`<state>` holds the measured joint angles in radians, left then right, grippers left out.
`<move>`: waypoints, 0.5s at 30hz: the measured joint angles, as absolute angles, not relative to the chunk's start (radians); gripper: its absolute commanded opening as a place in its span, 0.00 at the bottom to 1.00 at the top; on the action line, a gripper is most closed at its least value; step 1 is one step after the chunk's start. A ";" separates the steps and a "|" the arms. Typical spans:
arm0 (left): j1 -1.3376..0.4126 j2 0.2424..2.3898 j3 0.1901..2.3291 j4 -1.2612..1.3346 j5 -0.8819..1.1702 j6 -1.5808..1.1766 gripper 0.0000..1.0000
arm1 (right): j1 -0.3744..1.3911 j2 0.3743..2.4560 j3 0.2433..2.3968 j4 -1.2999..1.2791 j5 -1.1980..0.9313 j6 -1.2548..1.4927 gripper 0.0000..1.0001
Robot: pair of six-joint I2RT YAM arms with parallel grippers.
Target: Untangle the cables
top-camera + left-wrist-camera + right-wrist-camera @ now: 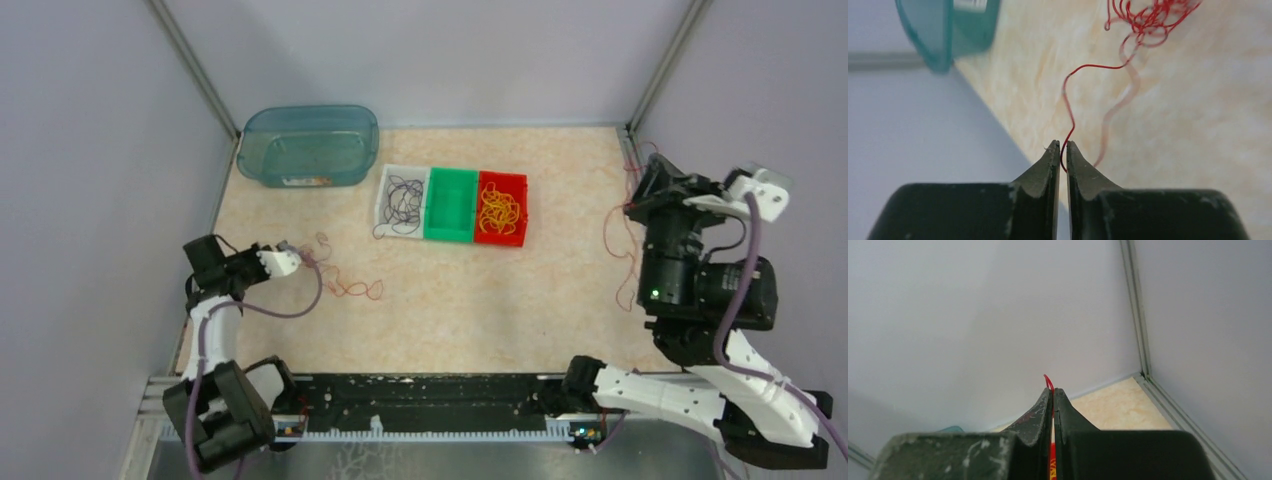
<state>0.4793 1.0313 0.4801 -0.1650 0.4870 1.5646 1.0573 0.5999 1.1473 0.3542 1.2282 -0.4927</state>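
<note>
Left wrist view: my left hand [1061, 150] is slightly open around a red cable [1068, 107] that runs to a red tangle [1148, 20] lying on the worktop [1198, 125], left side. My right hand [1053, 392], raised at the far right, is closed on a second red strand [1048, 381]. The black cables [400, 200] fill the white tray [403, 168] and the yellow cables [499, 210] the red tray [502, 177].

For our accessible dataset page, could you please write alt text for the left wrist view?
The left hand is slightly open around a thin red cable, which curls away across the beige table to a loose red tangle at the top. A teal bin stands blurred at the upper left.
</note>
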 measured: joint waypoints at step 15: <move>0.197 1.029 0.600 -0.574 0.664 1.331 0.18 | 1.020 1.045 1.456 0.199 0.818 -0.323 0.00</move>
